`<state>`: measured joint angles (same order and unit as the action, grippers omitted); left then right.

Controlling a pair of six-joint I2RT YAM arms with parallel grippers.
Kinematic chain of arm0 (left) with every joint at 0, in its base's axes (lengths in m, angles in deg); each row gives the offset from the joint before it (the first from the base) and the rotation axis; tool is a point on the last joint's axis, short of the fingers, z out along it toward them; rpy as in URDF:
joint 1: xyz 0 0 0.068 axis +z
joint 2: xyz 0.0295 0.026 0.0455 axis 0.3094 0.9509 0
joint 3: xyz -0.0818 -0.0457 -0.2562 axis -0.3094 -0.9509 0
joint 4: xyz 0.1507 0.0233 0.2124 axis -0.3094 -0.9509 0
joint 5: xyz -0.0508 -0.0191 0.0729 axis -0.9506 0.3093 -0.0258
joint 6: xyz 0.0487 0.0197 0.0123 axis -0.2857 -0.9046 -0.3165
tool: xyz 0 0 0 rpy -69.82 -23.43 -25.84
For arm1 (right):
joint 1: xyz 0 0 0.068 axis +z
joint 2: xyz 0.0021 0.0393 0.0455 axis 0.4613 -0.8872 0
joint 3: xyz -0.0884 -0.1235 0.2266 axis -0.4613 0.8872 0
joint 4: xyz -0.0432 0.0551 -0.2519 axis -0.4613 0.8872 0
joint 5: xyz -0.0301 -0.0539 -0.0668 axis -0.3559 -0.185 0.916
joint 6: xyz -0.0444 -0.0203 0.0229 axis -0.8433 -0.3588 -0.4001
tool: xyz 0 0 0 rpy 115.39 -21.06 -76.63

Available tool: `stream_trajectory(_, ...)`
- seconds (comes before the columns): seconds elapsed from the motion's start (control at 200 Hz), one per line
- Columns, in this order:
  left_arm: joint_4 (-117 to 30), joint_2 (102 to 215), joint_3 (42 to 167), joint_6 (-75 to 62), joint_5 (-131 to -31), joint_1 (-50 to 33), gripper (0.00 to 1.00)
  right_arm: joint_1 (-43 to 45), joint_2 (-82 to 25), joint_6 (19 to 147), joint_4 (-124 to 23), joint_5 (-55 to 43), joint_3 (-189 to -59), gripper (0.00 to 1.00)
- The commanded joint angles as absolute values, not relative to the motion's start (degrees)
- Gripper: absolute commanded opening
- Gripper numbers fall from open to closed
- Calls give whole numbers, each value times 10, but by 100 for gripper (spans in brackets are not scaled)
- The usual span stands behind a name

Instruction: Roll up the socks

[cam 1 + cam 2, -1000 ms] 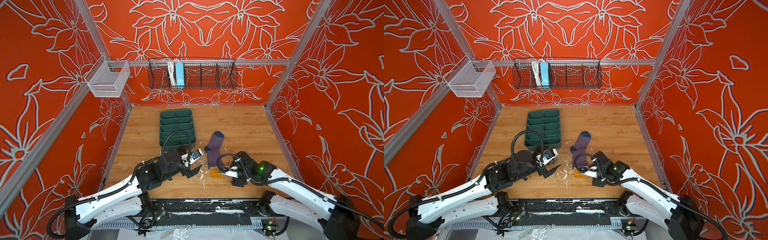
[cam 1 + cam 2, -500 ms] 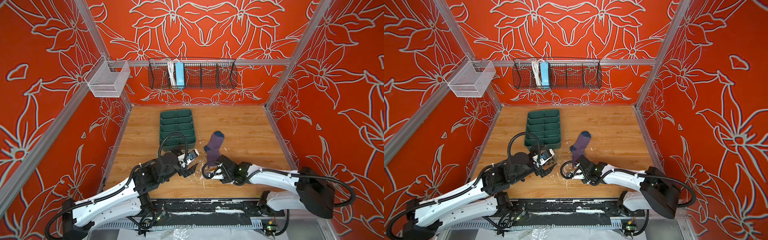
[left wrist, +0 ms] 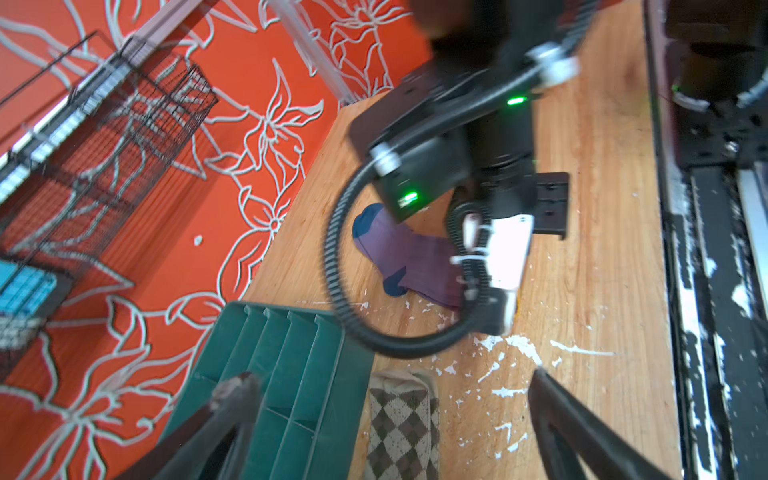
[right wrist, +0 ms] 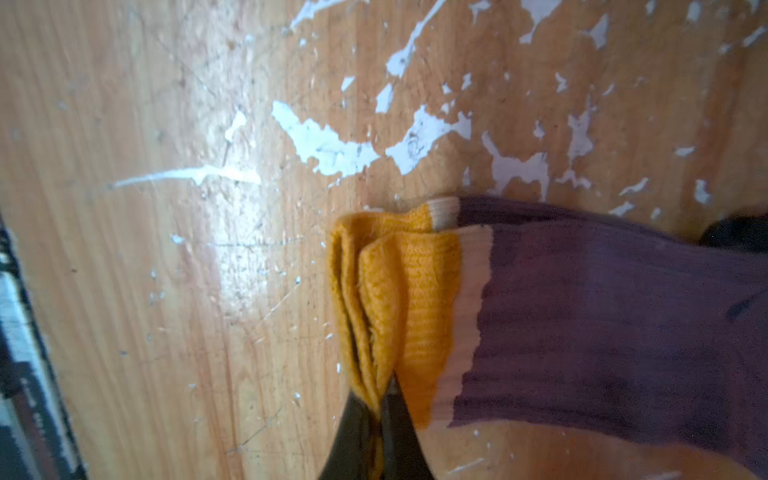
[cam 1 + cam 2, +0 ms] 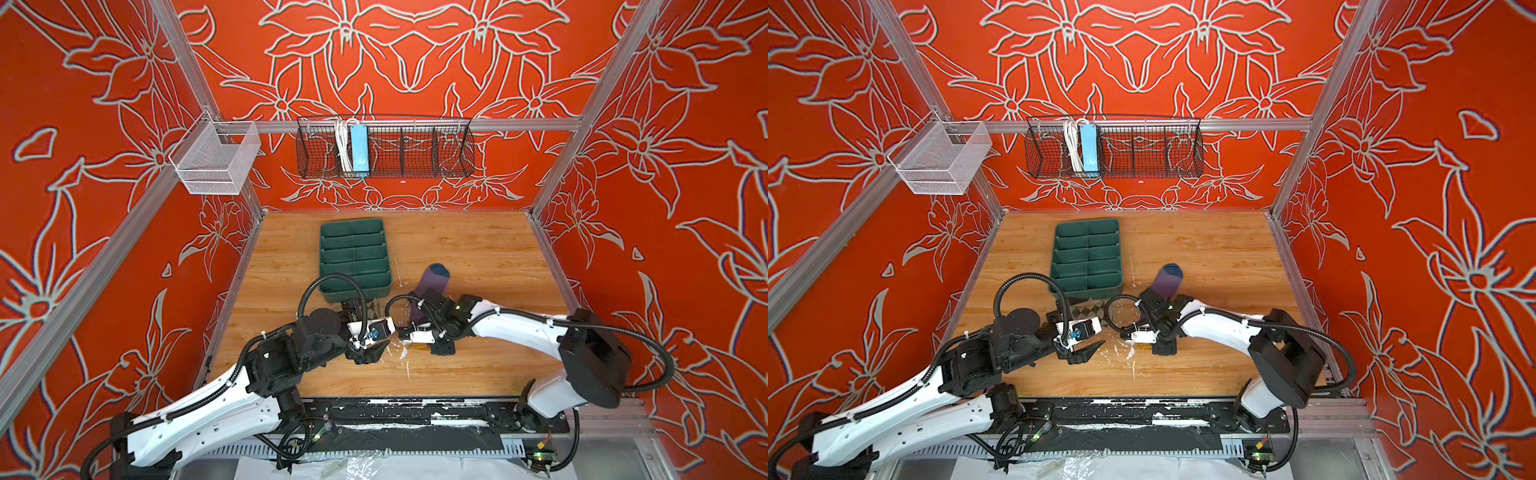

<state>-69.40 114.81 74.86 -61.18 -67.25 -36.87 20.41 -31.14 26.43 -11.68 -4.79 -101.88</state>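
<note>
with the right gripper [image 4: 380, 401] pinching the mustard cuff [image 4: 395, 286] of the purple sock [image 4: 582, 316], which lies flat on the surface [image 4: 166, 208], i judge it best to fold that cuff tightly toward the toe while the left gripper [image 3: 388, 382], wide and empty, hovers over the argyle sock [image 3: 403, 428].

Left pincer [image 3: 386, 378] spread wide, right pincer [image 4: 380, 397] pinched closed

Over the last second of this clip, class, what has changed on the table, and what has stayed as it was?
The right fingers swung in leftward, toward the middle, and closed on the mustard cuff of the purple sock, which is now pinched and bunched. The left fingers stayed open near the argyle sock. The green tray and both socks kept their places.
</note>
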Motion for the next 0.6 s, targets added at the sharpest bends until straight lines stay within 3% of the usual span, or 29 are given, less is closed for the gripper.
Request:
stream_trajectory(0.0,-723,1159,772,-705,-701,-379,98,185,-338,297,-17,-134,-1048,0)
stream_trajectory(0.145,-700,1200,727,-771,-664,-441,95,141,-352,306,-7,-171,-1057,0)
stream_trajectory(0.29,-577,1262,654,-792,-596,-532,92,128,-378,312,-4,-180,-1058,0)
stream_trajectory(0.47,-375,1383,601,-746,-555,-572,84,124,-397,322,-14,-196,-1054,0)
stream_trajectory(0.595,-323,1475,614,-696,-546,-574,80,114,-407,324,-14,-200,-1062,0)
